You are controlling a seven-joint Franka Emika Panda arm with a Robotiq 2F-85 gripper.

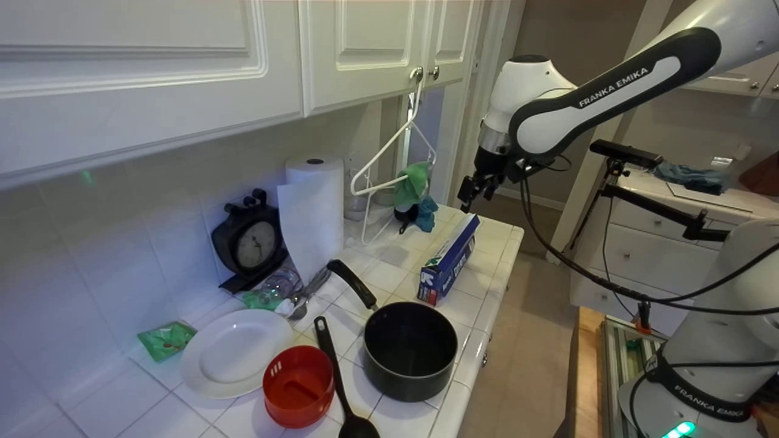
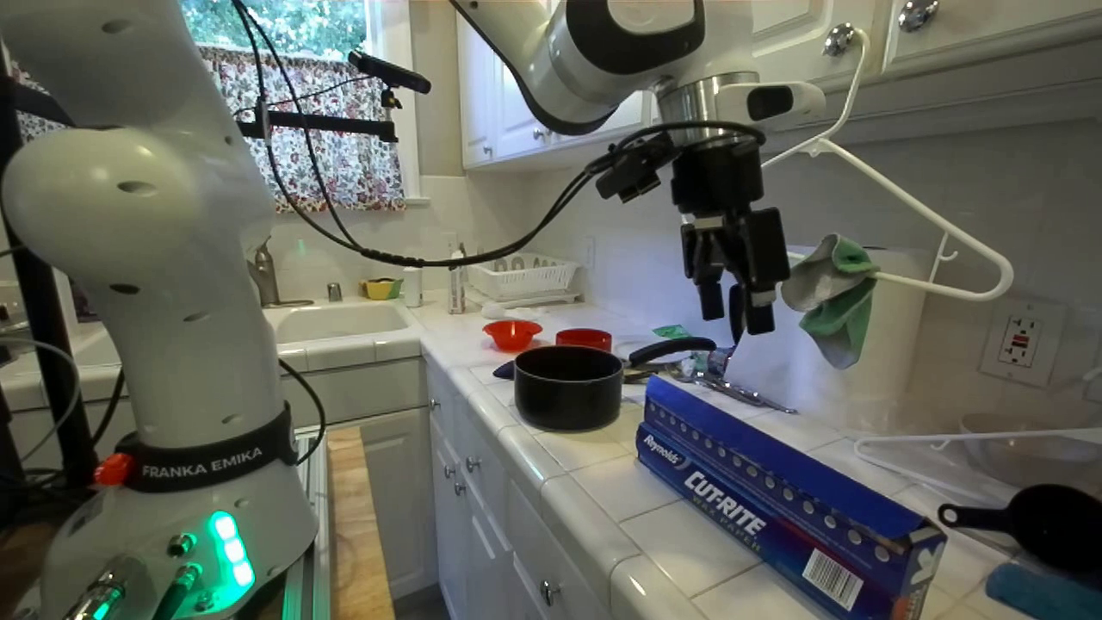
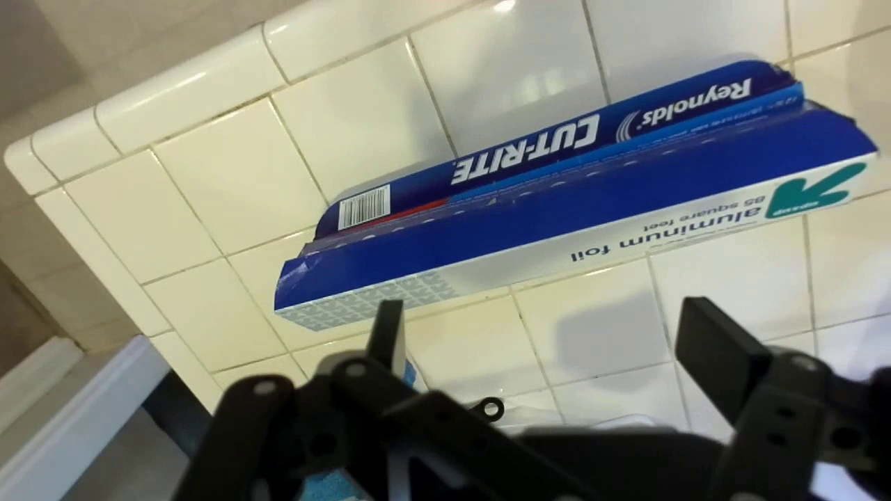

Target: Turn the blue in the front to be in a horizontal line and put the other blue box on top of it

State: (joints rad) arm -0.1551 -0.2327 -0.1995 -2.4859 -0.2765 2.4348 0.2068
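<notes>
The blue in the front, a labelled Cut-Rite carton, lies on the tiled counter near its edge; it shows in the wrist view (image 3: 529, 153) and both exterior views (image 1: 457, 267) (image 2: 723, 508). The other blue box, an aluminum foil box with a dark blue face and a white face, appears to rest lengthwise on top of it, in the wrist view (image 3: 578, 209) and both exterior views (image 2: 775, 462) (image 1: 456, 239). My gripper is open and empty, raised above the boxes, in the wrist view (image 3: 550, 341) and both exterior views (image 2: 735, 312) (image 1: 477, 196). Bare tile shows between its fingers.
A black pot (image 1: 411, 353) stands beyond one end of the boxes. A white hanger (image 2: 938, 198) with a green cloth (image 2: 839, 314) hangs beside the gripper. A paper towel roll (image 1: 314, 207), a black scoop (image 2: 1046, 525) and a blue cloth (image 2: 1042, 594) are near the wall side.
</notes>
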